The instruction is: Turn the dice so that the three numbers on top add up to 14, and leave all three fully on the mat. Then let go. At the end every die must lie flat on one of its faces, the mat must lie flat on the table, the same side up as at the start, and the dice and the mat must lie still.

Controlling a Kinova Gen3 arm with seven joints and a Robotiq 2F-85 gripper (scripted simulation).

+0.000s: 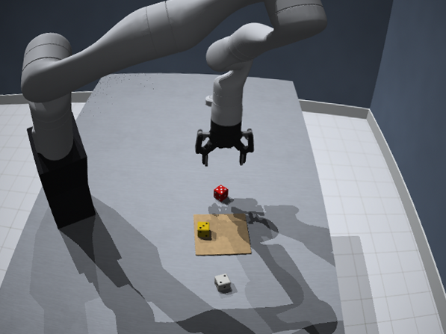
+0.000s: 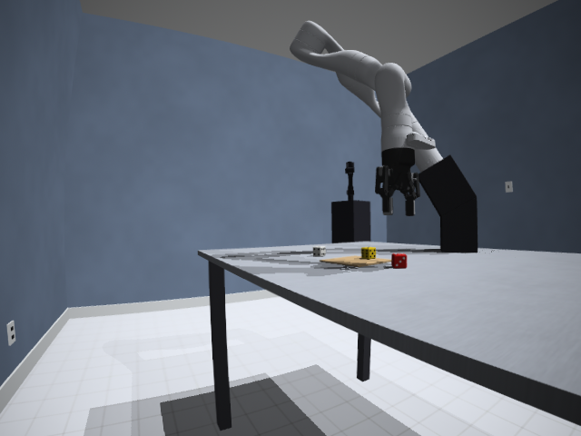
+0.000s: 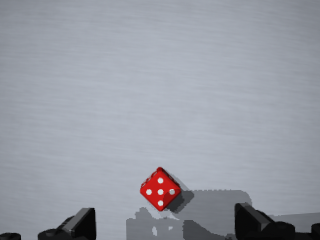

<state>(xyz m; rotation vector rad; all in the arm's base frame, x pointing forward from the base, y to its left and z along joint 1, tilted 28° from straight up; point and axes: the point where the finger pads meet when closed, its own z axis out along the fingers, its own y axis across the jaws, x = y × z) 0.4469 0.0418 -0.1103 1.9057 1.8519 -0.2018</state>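
A red die (image 1: 220,192) lies flat on the table just beyond the far edge of the tan mat (image 1: 222,234), with five pips up in the wrist view (image 3: 160,188). A yellow die (image 1: 202,229) sits on the mat near its left edge. A white die (image 1: 222,282) lies on the table in front of the mat. My gripper (image 1: 223,160) hangs open and empty well above the table, above and a little behind the red die. In the side view the gripper (image 2: 398,211) is high over the red die (image 2: 398,261), the mat (image 2: 355,260), the yellow die (image 2: 368,252) and the white die (image 2: 319,251).
The arm's black base (image 1: 61,179) stands at the table's left side. A black stand with a camera (image 2: 350,218) is behind the table. The table's edges lie well away from the dice.
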